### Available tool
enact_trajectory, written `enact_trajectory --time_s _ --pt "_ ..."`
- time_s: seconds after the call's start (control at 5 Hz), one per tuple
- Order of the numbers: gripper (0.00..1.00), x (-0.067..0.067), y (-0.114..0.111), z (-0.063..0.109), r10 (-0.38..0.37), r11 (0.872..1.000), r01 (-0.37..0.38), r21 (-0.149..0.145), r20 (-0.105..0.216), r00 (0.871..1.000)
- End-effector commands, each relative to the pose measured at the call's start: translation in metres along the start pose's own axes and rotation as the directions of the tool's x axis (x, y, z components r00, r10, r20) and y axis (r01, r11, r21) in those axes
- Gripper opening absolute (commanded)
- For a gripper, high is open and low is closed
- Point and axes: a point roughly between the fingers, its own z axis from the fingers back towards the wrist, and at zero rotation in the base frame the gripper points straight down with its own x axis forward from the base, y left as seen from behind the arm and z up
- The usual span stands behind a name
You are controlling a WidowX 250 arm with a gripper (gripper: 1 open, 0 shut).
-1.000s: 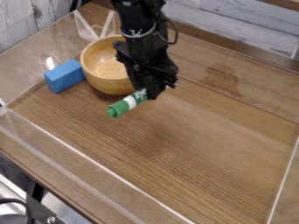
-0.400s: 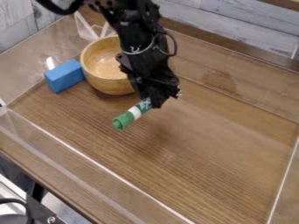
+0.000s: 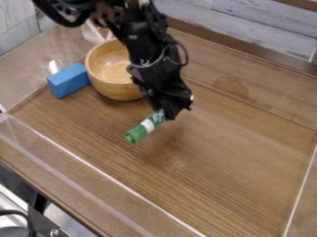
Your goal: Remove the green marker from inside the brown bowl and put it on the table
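Over on the far left, the blue block sits on the wood-grain table, its long side slanting across the grain, and just to its right comes the brown bowl, upright, its round pale inside facing up and its right side partly hidden by the black arm. Behind the bowl, toward the top left, there's a pale, thin-limbed object, too small to make out. Moving right, here's the green marker, and it is outside the bowl! It lies at a slant in the view, its green end pointing down and to the left, the white middle label further up, the upper end running in under the gripper. And the gripper, black and coming down from the top of the picture, has its narrowly set fingers closed around that upper end: the marker is in its hold, in front and to the right of the bowl, over the table. Whether the low end touches the wood, one cannot tell. Further right, bare brown tabletop stretches out to the clear edge wall.
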Motion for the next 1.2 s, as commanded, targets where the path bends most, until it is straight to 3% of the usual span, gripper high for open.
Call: enact_trajectory --time_s 0.0,0.4,0.8,1.0 --pt "0.00 0.012 0.003 0.000 -0.004 1.000 0.004 -0.002 0.061 0.998" --pt "0.00 0.020 0.003 -0.009 -0.005 1.000 0.006 -0.012 0.085 0.996" --pt "0.00 0.028 0.006 -0.013 -0.018 1.000 0.019 -0.010 0.089 0.996" --pt "1.00 0.030 0.008 -0.015 -0.019 1.000 0.020 -0.013 0.092 0.996"
